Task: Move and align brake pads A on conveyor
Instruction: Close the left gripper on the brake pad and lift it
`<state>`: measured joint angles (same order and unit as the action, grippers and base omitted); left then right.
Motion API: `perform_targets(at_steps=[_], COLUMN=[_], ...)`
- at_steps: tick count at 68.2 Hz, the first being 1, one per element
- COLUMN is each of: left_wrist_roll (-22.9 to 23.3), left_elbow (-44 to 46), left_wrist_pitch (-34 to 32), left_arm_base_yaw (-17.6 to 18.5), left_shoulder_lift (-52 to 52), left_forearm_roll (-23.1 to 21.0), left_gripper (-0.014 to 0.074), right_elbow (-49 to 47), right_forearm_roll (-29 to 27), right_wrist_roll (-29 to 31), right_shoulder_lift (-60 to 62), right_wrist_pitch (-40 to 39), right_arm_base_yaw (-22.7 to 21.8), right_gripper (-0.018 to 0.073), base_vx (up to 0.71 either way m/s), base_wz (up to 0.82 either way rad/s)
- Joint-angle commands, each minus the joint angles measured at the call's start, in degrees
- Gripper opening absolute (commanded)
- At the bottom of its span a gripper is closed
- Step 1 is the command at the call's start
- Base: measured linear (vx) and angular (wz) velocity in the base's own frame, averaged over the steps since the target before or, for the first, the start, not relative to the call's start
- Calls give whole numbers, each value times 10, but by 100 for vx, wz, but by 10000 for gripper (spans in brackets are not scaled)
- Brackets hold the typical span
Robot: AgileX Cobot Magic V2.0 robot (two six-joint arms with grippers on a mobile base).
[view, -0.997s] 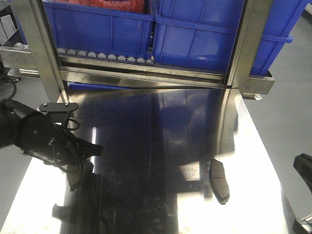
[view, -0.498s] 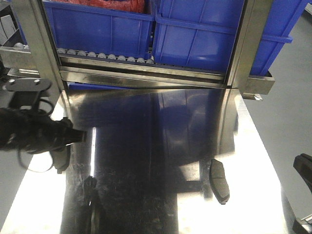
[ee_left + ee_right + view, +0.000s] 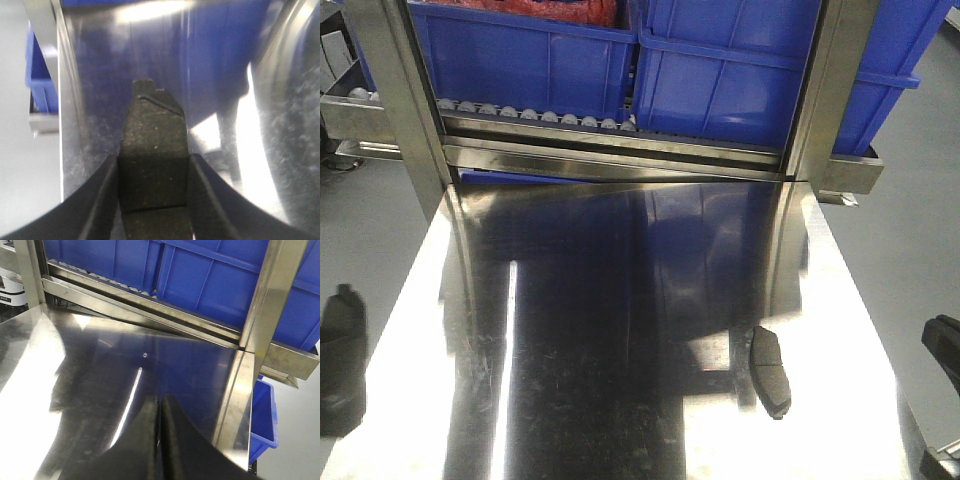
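One brake pad A [image 3: 770,372] lies flat on the shiny steel table [image 3: 620,400], right of the middle and lengthwise toward me. A second brake pad A [image 3: 154,150] is clamped between the fingers [image 3: 100,200] of my left gripper [image 3: 154,175], held above the table's left edge. In the front view this held pad [image 3: 342,360] shows as a dark shape at the far left, beyond the table edge. My right gripper [image 3: 160,405] is shut with nothing in it, above the table's near right part. The conveyor is out of view.
A roller rack [image 3: 620,140] with blue bins [image 3: 720,70] closes off the table's far side, with steel uprights [image 3: 400,100] at its corners. Another blue bin [image 3: 262,415] sits below the table's right edge. A dark part of the right arm [image 3: 942,350] shows at the right border.
My left arm has swung left off the table with the pad in its grip and has almost left the front view. The pad on the table and the right arm have not moved.
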<state>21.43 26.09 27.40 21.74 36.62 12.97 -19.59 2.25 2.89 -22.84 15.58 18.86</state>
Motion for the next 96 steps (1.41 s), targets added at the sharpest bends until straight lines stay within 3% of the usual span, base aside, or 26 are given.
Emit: perform_targets(at_steps=[1,24,81,87,96], left_wrist_roll=[0,0,0,0,0], left_elbow=[-1,-8,-8,-8,-8], left_wrist_pitch=[-26,-12,-8,-8,-8], left_arm_base_yaw=[0,0,0,0,0], left_shoulder_lift=[-67,-197,-199,-199,-199], left_forearm_roll=[7,7,7,7,7], left_gripper=[-8,-7,-6,-6,-6], right_elbow=[-17,-17,-17,-17,-17], right_forearm_roll=[7,7,7,7,7], right_wrist_roll=[5,5,5,5,5], right_shoulder_lift=[-3,-3,-3,-3,-3], right_wrist_pitch=[-43,-43,-43,-46,-49], right_arm_base_yaw=[-1,-1,-1,-1,-1], right_gripper=[-6,-6,-2,27,176], base_vx=[0,0,0,0,0], base_wz=[0,0,0,0,0])
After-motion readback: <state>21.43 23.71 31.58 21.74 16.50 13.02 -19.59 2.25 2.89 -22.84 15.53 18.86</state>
